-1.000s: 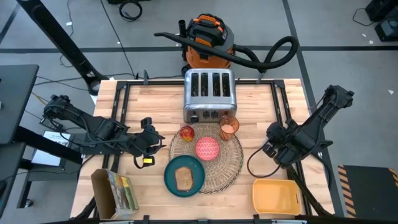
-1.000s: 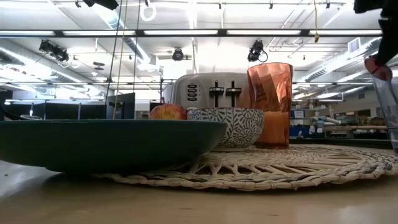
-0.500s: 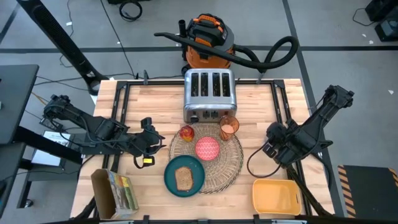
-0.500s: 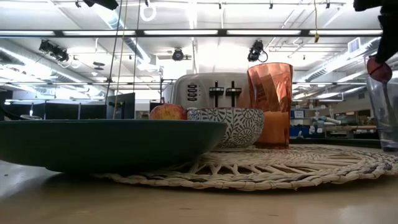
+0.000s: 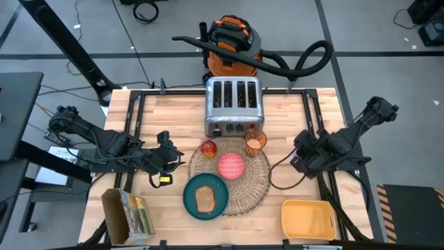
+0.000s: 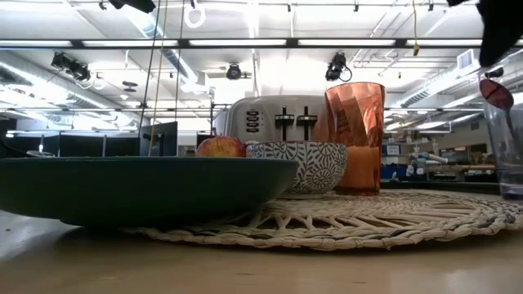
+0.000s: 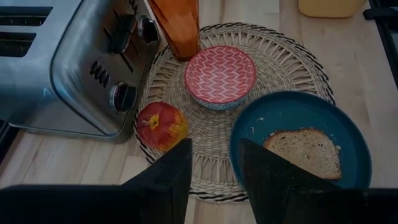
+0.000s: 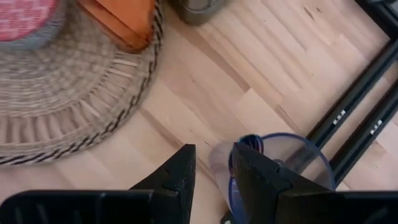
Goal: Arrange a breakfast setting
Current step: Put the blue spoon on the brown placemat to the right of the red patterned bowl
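In the middle of the high view a round straw mat [image 5: 232, 173] lies on the wooden table [image 5: 173, 114]. A pink bowl [image 5: 231, 166] sits in the middle of the mat. An orange cup [image 5: 255, 142] stands at the mat's upper right edge, and an apple [image 5: 208, 148] rests at its upper left edge. A teal plate [image 5: 206, 196] with a slice of toast [image 5: 205, 199] sits on the mat's lower left edge. The toaster [image 5: 234, 106] stands just above the mat.

The left gripper [image 5: 168, 149] waits left of the mat, its fingers [image 7: 168, 177] a little apart and holding nothing. The right gripper [image 5: 300, 154] hangs right of the mat. Its fingers [image 8: 177, 177] are slightly apart, above a clear glass [image 8: 283, 168] with a dark red spoon [image 8: 249, 144] in it.
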